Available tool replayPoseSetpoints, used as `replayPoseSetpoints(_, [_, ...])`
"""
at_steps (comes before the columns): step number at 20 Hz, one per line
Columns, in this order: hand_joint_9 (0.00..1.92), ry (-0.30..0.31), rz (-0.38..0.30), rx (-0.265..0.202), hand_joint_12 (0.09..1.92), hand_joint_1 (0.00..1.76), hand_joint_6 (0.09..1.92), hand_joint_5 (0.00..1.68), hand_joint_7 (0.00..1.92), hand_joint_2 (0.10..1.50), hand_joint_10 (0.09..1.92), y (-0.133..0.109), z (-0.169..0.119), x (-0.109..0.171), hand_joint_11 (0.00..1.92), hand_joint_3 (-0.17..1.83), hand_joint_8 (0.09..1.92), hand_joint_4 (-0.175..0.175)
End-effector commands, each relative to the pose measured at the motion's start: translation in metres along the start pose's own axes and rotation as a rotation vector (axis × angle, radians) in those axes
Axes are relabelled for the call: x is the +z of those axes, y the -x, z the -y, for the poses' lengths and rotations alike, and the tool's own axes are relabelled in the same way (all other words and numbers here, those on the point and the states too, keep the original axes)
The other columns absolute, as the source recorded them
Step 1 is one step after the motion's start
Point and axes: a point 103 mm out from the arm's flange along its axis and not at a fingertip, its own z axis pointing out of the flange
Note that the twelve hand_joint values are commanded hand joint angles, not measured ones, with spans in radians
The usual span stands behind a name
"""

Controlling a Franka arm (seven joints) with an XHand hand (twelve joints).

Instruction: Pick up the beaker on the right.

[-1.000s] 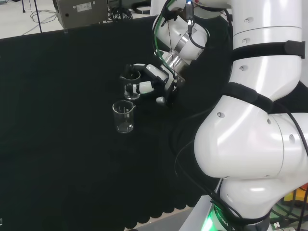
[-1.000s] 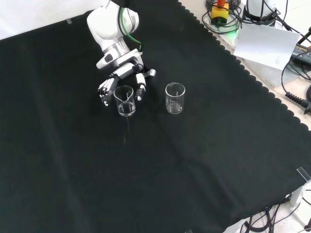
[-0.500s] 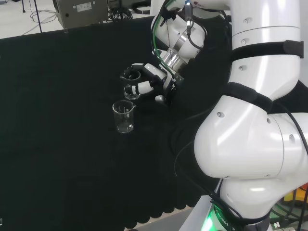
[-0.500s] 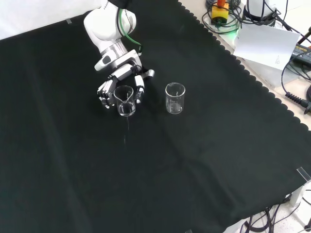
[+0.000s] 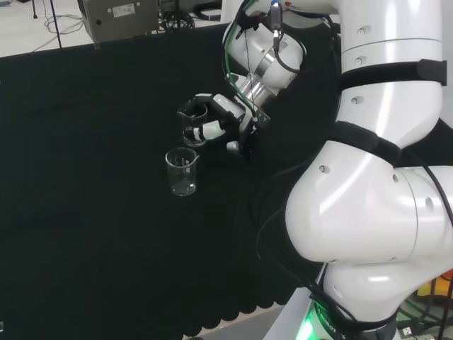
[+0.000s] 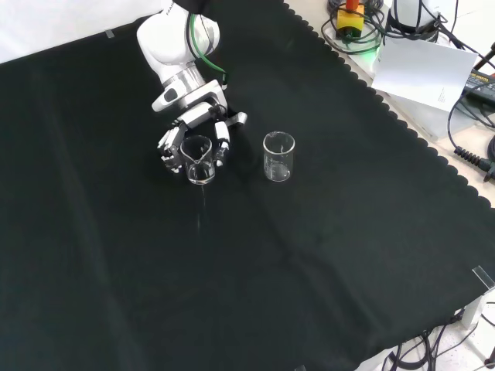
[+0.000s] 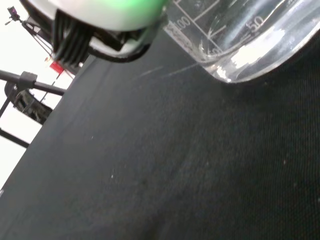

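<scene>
- Fingers point(image 6: 167, 147) and thumb of the hand point(image 6: 193, 131) curl round a clear glass beaker point(image 6: 198, 160), closing on it from both sides in the front view.
- That held beaker sits at the cloth point(image 6: 309, 263), whether touching it or just raised cannot be told.
- Second beaker point(image 6: 278, 156), also clear and upright, stands well apart from the held beaker, to its right in the front view and nearer the camera in the head view.
- Head view has the hand point(image 5: 226, 117) wrapped round the held beaker point(image 5: 194, 129), left of the arm's white links point(image 5: 382, 177).
- Wrist view has the held beaker's base point(image 7: 250, 45) close above the black cloth point(image 7: 175, 165).
</scene>
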Motion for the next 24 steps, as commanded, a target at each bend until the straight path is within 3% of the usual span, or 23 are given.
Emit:
replayPoseSetpoints(1, [1.21, 0.167, 0.103, 0.034, 1.01, 1.20, 0.96, 1.04, 1.09, 0.88, 0.45, -0.008, 0.001, -0.010, 1.00, 0.37, 0.69, 0.005])
replayPoseSetpoints(3, [1.46, 0.203, 0.126, 0.012, 0.80, 1.28, 0.66, 1.20, 1.28, 0.85, 0.29, -0.012, 0.001, -0.015, 1.27, 0.31, 0.52, -0.111])
replayPoseSetpoints(4, [1.55, 0.217, 0.138, 0.001, 0.74, 1.29, 0.53, 1.27, 1.34, 0.84, 0.21, -0.015, 0.000, -0.017, 1.33, 0.30, 0.44, -0.143])
replayPoseSetpoints(6, [1.66, 0.231, 0.146, -0.020, 0.66, 1.31, 0.36, 1.36, 1.44, 0.81, 0.10, -0.019, -0.001, -0.025, 1.40, 0.30, 0.27, -0.168])
replayPoseSetpoints(9, [1.72, 0.239, 0.161, -0.043, 0.63, 1.32, 0.24, 1.43, 1.51, 0.76, 0.09, -0.026, -0.002, -0.041, 1.43, 0.36, 0.14, -0.175])
replayPoseSetpoints(14, [1.76, 0.218, 0.162, -0.082, 0.62, 1.32, 0.19, 1.47, 1.56, 0.70, 0.09, -0.034, 0.003, -0.073, 1.45, 0.46, 0.09, -0.175])
replayPoseSetpoints(20, [1.79, 0.132, 0.133, -0.077, 0.60, 1.33, 0.19, 1.48, 1.58, 0.67, 0.09, -0.039, 0.019, -0.103, 1.47, 0.52, 0.09, -0.175])
replayPoseSetpoints(24, [1.80, 0.113, 0.148, -0.070, 0.58, 1.33, 0.22, 1.47, 1.58, 0.66, 0.09, -0.046, 0.038, -0.115, 1.48, 0.55, 0.09, -0.175])
